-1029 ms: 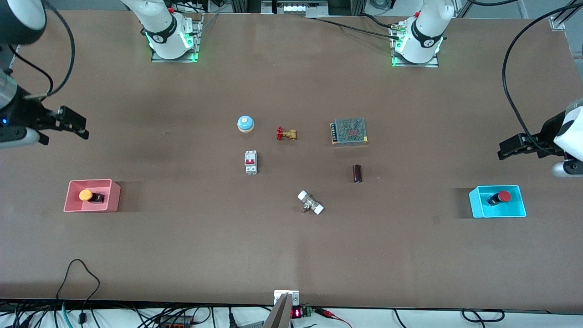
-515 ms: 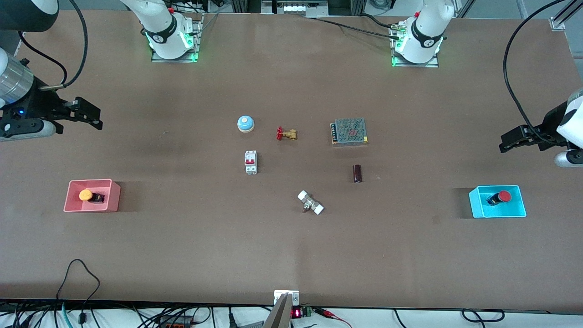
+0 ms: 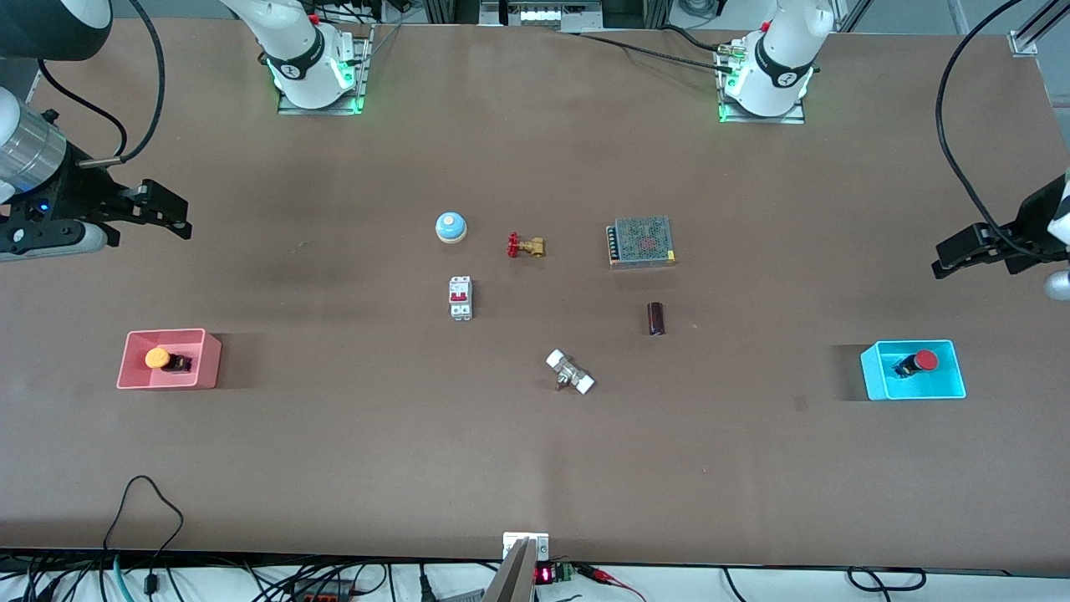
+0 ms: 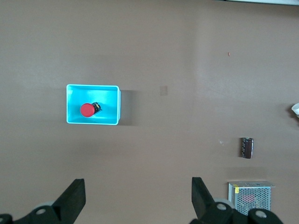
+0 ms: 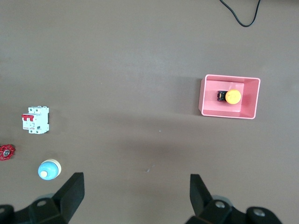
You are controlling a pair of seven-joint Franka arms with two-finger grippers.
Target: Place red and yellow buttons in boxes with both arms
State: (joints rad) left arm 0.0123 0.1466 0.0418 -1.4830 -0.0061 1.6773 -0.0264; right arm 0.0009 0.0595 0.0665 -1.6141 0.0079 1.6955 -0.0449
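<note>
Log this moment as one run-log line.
yellow button: in pink box | red button: in cyan box | left tool: open, empty, raised | right tool: open, empty, raised

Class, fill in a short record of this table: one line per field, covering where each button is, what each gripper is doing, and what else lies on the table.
yellow button: in the pink box, toward the right arm's end
red button: in the cyan box, toward the left arm's end
left gripper: open, empty, in the air above the table
right gripper: open, empty, in the air above the table
mid-table: bell, brass valve, circuit breaker, power supply, dark cylinder, white-capped fitting
task state: both buttons boxed
</note>
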